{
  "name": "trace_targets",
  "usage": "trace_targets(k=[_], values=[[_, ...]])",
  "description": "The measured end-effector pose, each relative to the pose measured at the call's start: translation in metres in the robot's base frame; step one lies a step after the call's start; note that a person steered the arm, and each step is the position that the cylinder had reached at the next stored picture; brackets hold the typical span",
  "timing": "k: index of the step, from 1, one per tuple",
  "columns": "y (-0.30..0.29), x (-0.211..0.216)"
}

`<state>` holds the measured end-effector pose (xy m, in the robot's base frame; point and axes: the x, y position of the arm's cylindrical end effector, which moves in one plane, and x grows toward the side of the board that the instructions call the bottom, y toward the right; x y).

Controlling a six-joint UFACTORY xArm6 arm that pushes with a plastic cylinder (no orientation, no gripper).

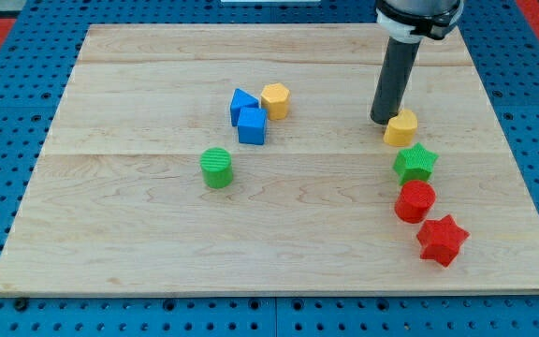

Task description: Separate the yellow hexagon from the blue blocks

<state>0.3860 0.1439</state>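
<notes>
Right of the blue blocks (247,116), touching them, the yellow hexagon (275,99) is found. My tip (383,120), holding nothing, is in motion well right, touching another yellow block (401,127), which could be dragged along.

Lighting bright, even, diffuse from overhead. Short soft shadows under blocks. Mild sheen on wooden board (279,234), no harsh glare. Focus sharp centre frame, slight softness at corners. Colours saturated. No motion blur.
</notes>
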Motion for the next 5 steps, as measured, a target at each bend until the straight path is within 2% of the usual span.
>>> trace_targets(k=[1, 2, 4, 5], values=[[-0.036, -0.026], [-0.064, 0.022], [-0.169, -0.014], [-0.179, -0.038]])
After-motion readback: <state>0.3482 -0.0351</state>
